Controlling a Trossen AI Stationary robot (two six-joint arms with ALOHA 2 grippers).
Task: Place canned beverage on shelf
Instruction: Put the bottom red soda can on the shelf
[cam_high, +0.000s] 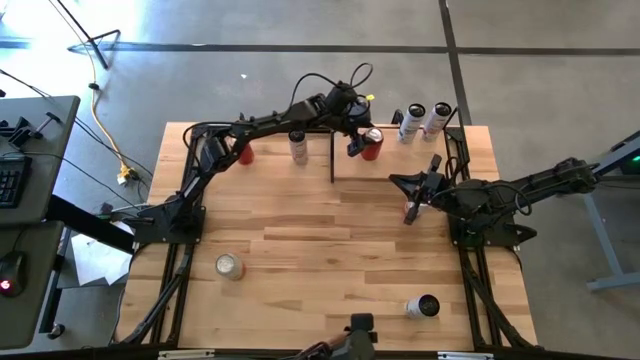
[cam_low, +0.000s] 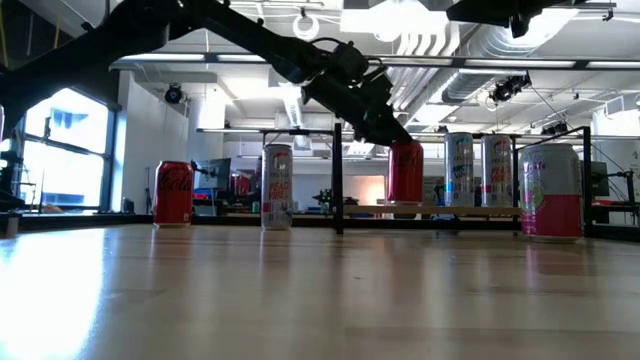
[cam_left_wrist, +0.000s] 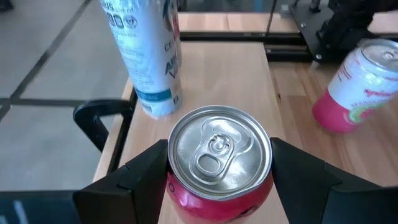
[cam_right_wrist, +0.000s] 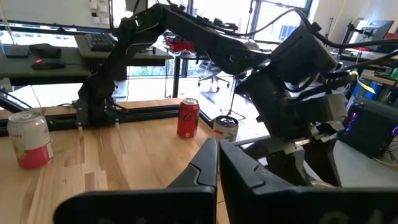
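Red aluminium beverage can with silver pull-tab lid (cam_left_wrist: 219, 163): stood upright on the low flat light-wood shelf plank (cam_left_wrist: 245, 74), held at both sides by the left tool (cam_high: 362, 141), whose two dark fingers (cam_left_wrist: 134, 177) pinched its body just below the rim. In the low view the can (cam_low: 405, 172) sat on the plank (cam_low: 470, 211) more than a can's width from the thin black upright plate (cam_low: 338, 180) at the plank's end.

Shelf: lay along the table's far edge, towards its right corner. Two tall white slim cans (cam_high: 424, 121) stood on it near the opposite end, leaving open plank between them and the red can. In the left wrist view one white can with blue lettering (cam_left_wrist: 144, 56) stood at the plank's outer edge, near the held can.

Beyond the plate, on the light-wood table (cam_high: 330, 250) near its far edge: a white can with red print (cam_low: 277, 187) and a red cola can (cam_low: 172, 193), well apart from each other.

Right tool (cam_high: 411, 211): fingers pressed together, holding nothing, above the table near the shelf's front edge.

Near side of table: a pink-and-white can (cam_high: 230, 266) towards the left and a white can standing upright towards the right; the middle of the table was bare wood.
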